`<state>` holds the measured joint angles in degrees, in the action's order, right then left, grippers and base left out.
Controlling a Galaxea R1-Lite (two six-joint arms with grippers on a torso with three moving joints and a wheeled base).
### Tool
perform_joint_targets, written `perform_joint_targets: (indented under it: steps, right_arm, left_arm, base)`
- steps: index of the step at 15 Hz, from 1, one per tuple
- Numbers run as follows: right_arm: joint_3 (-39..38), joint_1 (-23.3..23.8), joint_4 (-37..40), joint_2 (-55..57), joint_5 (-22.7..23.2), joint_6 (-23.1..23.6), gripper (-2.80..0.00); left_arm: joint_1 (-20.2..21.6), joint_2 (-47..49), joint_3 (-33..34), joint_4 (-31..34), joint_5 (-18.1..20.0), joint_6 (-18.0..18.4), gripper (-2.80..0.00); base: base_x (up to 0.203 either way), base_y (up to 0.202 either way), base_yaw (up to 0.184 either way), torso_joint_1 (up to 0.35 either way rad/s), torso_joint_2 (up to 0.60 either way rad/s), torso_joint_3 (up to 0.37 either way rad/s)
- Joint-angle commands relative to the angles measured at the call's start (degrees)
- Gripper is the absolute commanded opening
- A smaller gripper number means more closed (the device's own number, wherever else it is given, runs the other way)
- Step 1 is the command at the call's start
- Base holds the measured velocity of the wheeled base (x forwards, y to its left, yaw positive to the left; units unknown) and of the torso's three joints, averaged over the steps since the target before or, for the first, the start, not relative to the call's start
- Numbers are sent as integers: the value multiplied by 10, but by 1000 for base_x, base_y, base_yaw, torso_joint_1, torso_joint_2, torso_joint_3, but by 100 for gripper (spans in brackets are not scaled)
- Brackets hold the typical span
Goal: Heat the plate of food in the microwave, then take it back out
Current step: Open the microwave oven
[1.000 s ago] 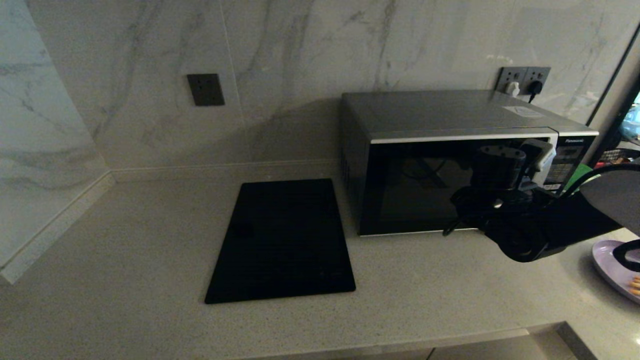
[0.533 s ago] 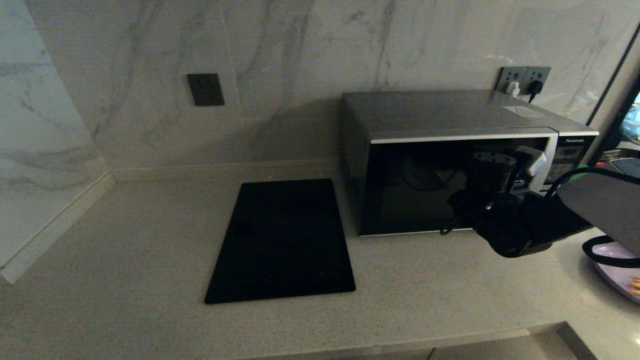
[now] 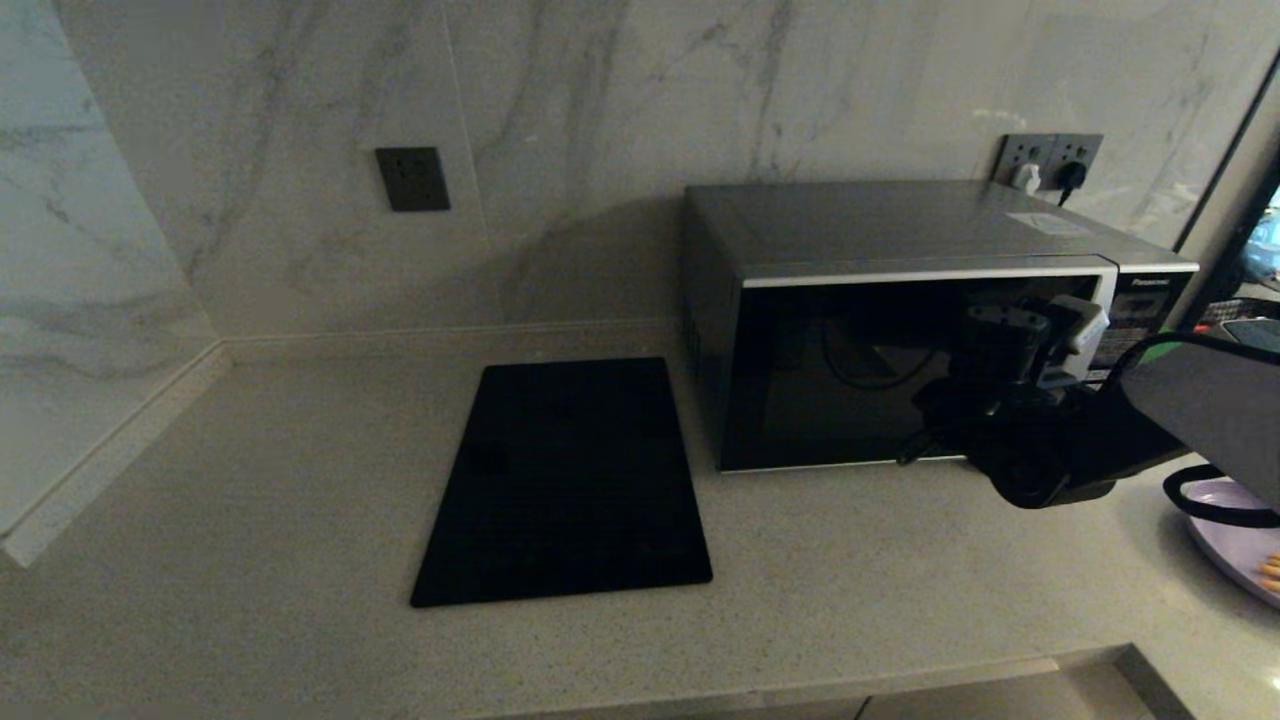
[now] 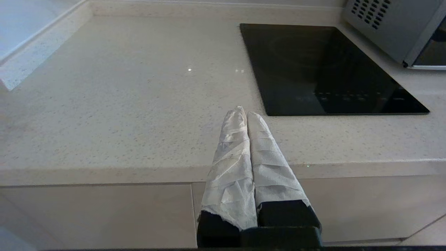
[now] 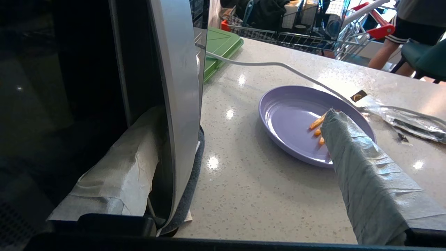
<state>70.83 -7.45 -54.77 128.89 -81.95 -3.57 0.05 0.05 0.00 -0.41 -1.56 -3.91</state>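
Observation:
The microwave (image 3: 900, 225) stands at the back right of the counter, its dark glass door looking closed. My right gripper (image 3: 1040, 325) is open at the door's right edge. One taped finger (image 5: 118, 170) sits behind the curved silver handle strip (image 5: 177, 87), against the glass. The other finger (image 5: 362, 174) stands free on the far side, over the plate's near rim. The lavender plate of food (image 5: 296, 122) rests on the counter right of the microwave with a few orange pieces (image 5: 317, 122); it also shows as the plate (image 3: 1235, 540) at the head view's edge. My left gripper (image 4: 244, 111) is shut and empty before the counter's front edge.
A flat black panel (image 3: 565, 480) lies left of the microwave. A green board (image 5: 219, 48) sits beside the microwave's far side, and a white cable (image 5: 278, 66) runs past the plate to a plastic wrapper (image 5: 407, 118). Wall sockets (image 3: 1050, 160) are behind the microwave.
My right gripper dipped a little left along the door, then came back right to the handle. It stays open. The door and the plate have not visibly moved.

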Motion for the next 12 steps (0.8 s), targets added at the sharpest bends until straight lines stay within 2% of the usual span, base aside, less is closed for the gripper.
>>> perform_joint_targets:
  steps: [1,12]
  right_arm:
    - [0,8,-3,0,-5,0,0]
    - [-5,7,8,-3,-5,0,0]
  left_arm:
    - [0,0,0,0,0,0,-280]
    - [0,0,-1,0,0,0,-280]
  base:
    - [0,0,0,0,0,0]
    - [0,0,0,0,0,0]
